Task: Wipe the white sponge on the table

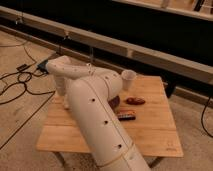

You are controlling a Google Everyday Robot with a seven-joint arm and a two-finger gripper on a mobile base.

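A: Claw is out of sight, tucked behind the big cream arm (95, 117) over the left side of the table (155, 132). Fingers nearly shut. Can't tell whether they pinch anything.

B: White sponge?

A: Not showing. My guess is it's at the claw, behind the arm, either pinched or pressed beneath.

B: Risks?

A: Three things, all well off to the claw's right. A dark rounded thing (114, 102) peeks out on the arm's right side, well away from where the claw must be. A reddish-brown item (135, 100) lies just past that, and a dark-and-orange bar (126, 116) on the nearer side. A wide stroke that way would likely shove them, maybe off the table's edge.

B: Else?

A: If the sponge is only loosely held, dragging could pull it free, and the closed claw would then scrape the bamboo. With too little pressure it just skims.
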